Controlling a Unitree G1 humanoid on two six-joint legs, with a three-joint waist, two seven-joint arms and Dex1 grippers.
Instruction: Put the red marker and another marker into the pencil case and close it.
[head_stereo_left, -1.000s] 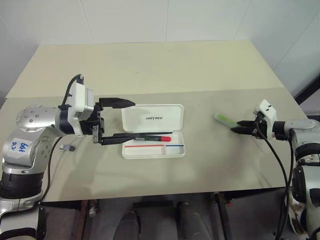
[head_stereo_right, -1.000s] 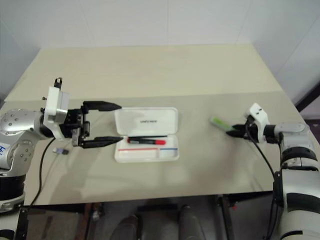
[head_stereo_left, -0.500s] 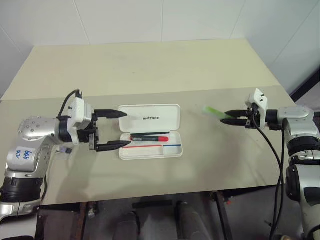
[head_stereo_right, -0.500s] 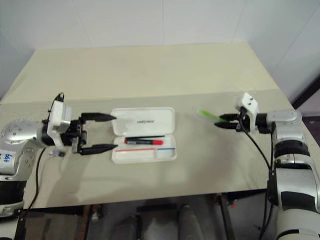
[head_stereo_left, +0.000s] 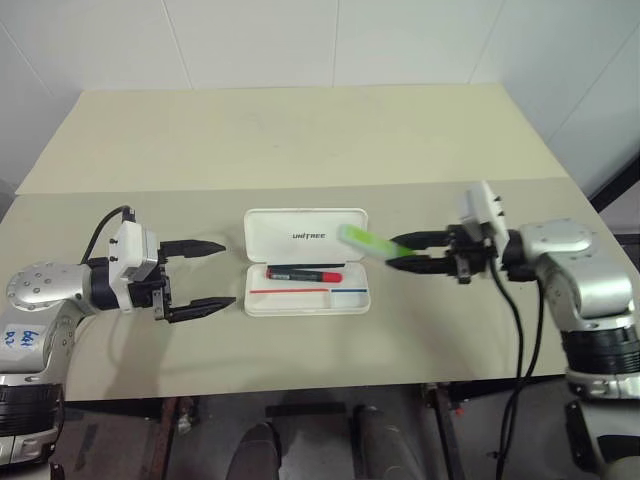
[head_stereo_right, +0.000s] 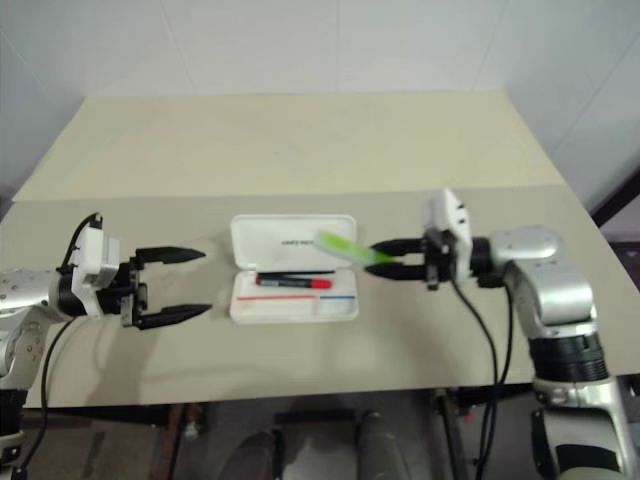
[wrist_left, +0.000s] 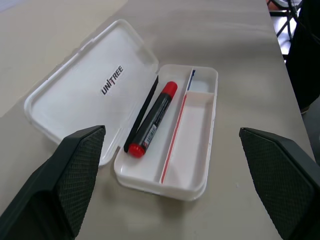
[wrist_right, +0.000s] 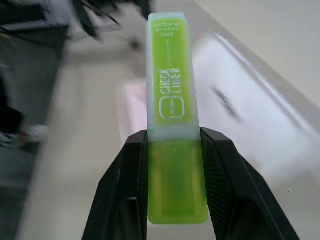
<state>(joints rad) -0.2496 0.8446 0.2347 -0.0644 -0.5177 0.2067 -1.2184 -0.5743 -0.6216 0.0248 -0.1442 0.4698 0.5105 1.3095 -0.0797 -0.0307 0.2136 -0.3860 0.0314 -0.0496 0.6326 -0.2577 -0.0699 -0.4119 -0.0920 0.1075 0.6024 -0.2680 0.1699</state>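
Observation:
The white pencil case (head_stereo_left: 306, 232) lies open at the table's middle, its lid folded back flat. In its tray, against the hinge side, rests the red marker (head_stereo_left: 303, 274), also clear in the left wrist view as the red marker (wrist_left: 152, 119). My right gripper (head_stereo_left: 395, 253) hovers at the case's right end, shut on the light green marker (head_stereo_left: 365, 241), which sticks out over the lid's right corner. In the right wrist view the green marker (wrist_right: 172, 100) sits pinched between both fingers (wrist_right: 130, 190). My left gripper (head_stereo_left: 228, 273) stands open just left of the case, holding nothing.
The beige table (head_stereo_left: 300, 140) reaches back to a white tiled wall, with bare surface all around the case. Its front edge (head_stereo_left: 300, 392) runs close below both arms. Black cables hang from each wrist.
My right gripper has swung left with the green marker, from the table's right side to the case's right end. My left gripper has drawn back to the left and sunk, still open.

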